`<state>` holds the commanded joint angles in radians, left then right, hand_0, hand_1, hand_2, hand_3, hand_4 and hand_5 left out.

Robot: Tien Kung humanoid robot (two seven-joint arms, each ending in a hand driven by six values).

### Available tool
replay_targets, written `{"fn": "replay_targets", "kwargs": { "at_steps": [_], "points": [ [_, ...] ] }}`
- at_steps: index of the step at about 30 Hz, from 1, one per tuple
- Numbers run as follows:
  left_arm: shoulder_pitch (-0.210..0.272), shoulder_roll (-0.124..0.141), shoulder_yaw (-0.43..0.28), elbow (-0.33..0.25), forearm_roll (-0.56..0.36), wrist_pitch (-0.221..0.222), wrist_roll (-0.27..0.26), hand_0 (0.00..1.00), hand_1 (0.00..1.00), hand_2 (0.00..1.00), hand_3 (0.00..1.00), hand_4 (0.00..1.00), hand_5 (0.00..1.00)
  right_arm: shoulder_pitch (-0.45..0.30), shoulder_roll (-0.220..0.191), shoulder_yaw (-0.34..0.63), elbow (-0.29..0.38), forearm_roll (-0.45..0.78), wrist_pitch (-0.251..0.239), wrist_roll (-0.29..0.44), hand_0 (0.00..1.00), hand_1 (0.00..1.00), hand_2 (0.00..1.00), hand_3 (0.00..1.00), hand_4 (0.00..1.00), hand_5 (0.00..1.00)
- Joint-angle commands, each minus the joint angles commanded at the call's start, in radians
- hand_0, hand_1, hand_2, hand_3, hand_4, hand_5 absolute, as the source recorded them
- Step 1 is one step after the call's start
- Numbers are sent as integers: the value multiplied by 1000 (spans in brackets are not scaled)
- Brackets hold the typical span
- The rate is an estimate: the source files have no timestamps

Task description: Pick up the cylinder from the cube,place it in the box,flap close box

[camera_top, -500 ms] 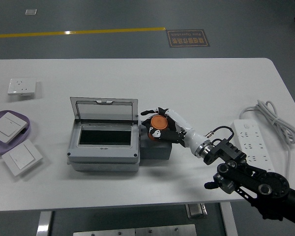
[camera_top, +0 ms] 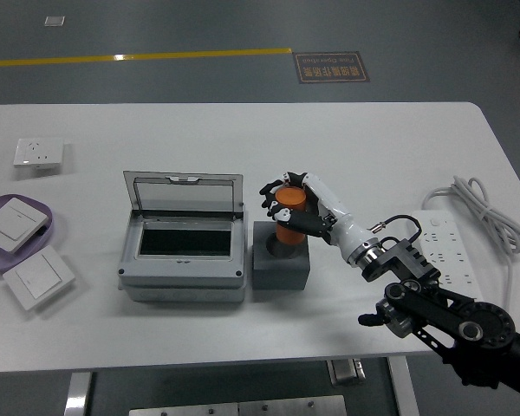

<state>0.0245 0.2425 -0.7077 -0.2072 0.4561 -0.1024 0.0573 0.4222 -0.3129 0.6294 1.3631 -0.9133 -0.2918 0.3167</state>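
Observation:
An orange cylinder (camera_top: 289,211) is held upright in my right hand (camera_top: 288,205), just above the top of the grey cube (camera_top: 281,265). The hand's fingers are curled around the cylinder's upper part. The cube stands right of the grey box (camera_top: 183,260), touching or nearly touching its right side. The box is open, its clear flap (camera_top: 184,192) standing up at the back, and its dark inside shows nothing in it. My right arm comes in from the lower right. My left arm is out of view.
A white power strip (camera_top: 447,253) with a coiled cable (camera_top: 488,213) lies at the right. A purple dish (camera_top: 55,227) holding a white switch (camera_top: 10,222), another switch (camera_top: 38,276) and a white socket (camera_top: 38,152) lie at the left.
My right hand has lifted the cylinder up out of the cube's top and turned it upright; the cube's top face now shows.

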Motion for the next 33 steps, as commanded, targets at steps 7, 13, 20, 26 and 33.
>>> {"fn": "replay_targets", "kwargs": {
  "at_steps": [7, 13, 20, 26, 33],
  "points": [
    [1, 0, 9, 2, -11, 1, 0, 675, 684, 669, 696, 693, 242, 29, -13, -4, 151, 30, -8, -30, 353, 283, 237, 185, 2, 2],
    [0, 3, 69, 7, -67, 3, -1, 675, 684, 670, 696, 695, 248, 137, 17, -99, 257, 64, 29, -92, 343, 277, 234, 181, 2, 2],
    [2, 11, 231, 23, -226, 14, -4, 675, 684, 670, 695, 694, 245, 274, 82, -199, 233, 100, 71, -174, 260, 252, 230, 178, 2, 2],
    [0, 17, 351, 27, -342, 20, -2, 675, 684, 671, 696, 697, 251, 343, 134, -270, 158, -9, 122, -276, 211, 241, 234, 181, 2, 2],
    [-8, 18, 366, 27, -355, 18, 0, 675, 684, 671, 696, 698, 260, 359, 166, -257, 125, -276, 184, -438, 247, 270, 251, 204, 2, 2]
  ]
}}
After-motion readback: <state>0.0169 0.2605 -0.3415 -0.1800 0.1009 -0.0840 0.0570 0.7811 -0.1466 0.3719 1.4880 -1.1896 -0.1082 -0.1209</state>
